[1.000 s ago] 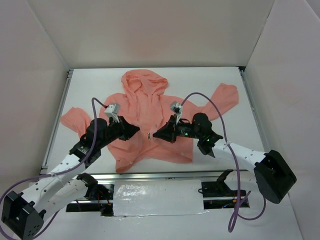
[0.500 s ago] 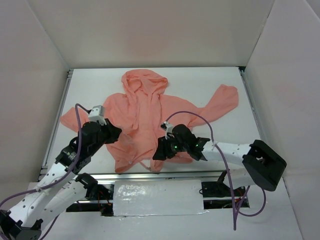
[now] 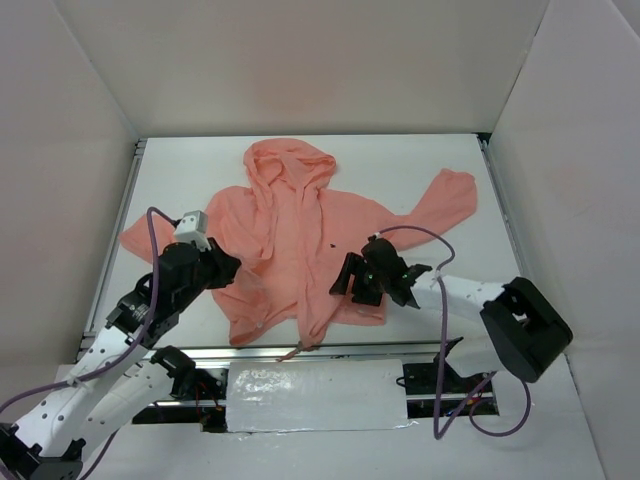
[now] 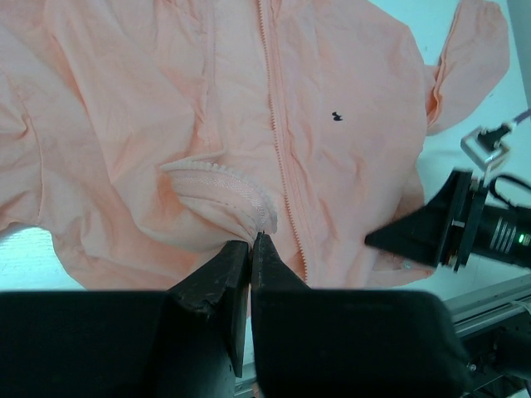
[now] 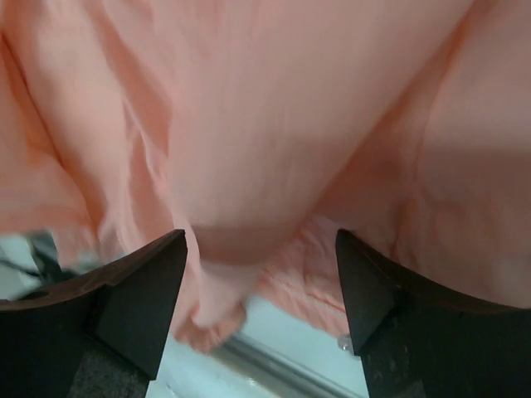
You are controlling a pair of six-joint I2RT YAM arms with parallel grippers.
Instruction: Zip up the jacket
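The salmon-pink jacket (image 3: 290,230) lies spread face up on the white table, hood at the far side, and its lower hem reaches the front edge. In the left wrist view its zipper (image 4: 278,141) runs down the middle, with the tiny dark chest mark (image 4: 337,116) to its right. My left gripper (image 3: 232,268) is shut on a raised fold of the jacket's lower left front (image 4: 224,195), beside the zipper. My right gripper (image 3: 340,284) hovers over the lower right front. Its jaws stand wide open (image 5: 259,249) with pink fabric beyond them and nothing gripped.
White walls close in the table on three sides. A metal rail (image 3: 330,350) runs along the front edge, where a tip of the hem (image 3: 292,352) hangs over. A shiny covered plate (image 3: 315,395) sits between the arm bases. Purple cables loop above both arms.
My right gripper has opened and let go of the jacket, then shifted right after dragging the lower front toward the near edge. The left gripper pulled back left with its fold and then stayed put.
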